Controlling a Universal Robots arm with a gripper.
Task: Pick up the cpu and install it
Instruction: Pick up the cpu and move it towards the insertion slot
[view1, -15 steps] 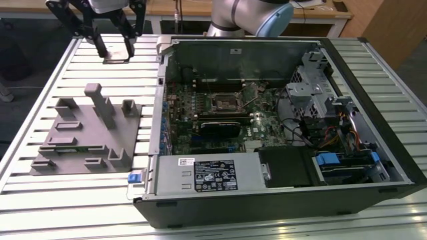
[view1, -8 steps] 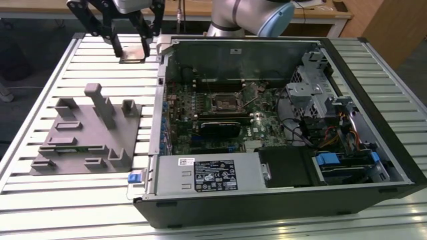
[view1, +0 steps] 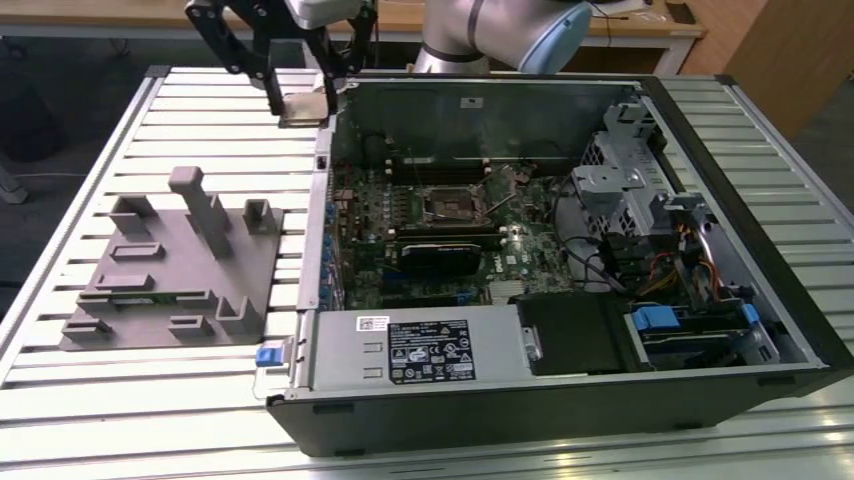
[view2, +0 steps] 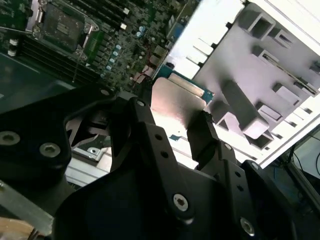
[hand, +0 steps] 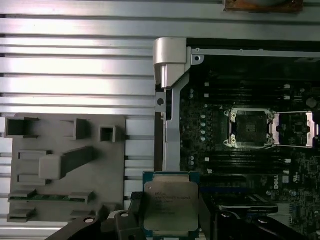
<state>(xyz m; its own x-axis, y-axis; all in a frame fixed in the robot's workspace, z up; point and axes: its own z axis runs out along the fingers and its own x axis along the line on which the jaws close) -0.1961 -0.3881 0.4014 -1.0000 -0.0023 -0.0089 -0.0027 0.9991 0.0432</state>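
My gripper (view1: 304, 108) hangs above the slatted table just outside the open computer case's back corner on the exterior view's left, shut on the cpu (view1: 306, 104). The cpu (hand: 171, 205) is a flat square chip with a pale metal face on a green edge, pinched by its two sides between the black fingers (view2: 202, 135). The cpu (view2: 175, 102) is held level in the air. The square socket (view1: 451, 205) on the motherboard stands open, its metal frame flipped back (hand: 295, 129), well apart from the chip.
A grey moulded holder (view1: 174, 265) lies on the table at the exterior view's left, with a narrow green memory strip (hand: 45, 197) in one slot. Inside the case (view1: 747, 330) are a power supply (view1: 414, 350), a drive cage (view1: 627, 180) and cables.
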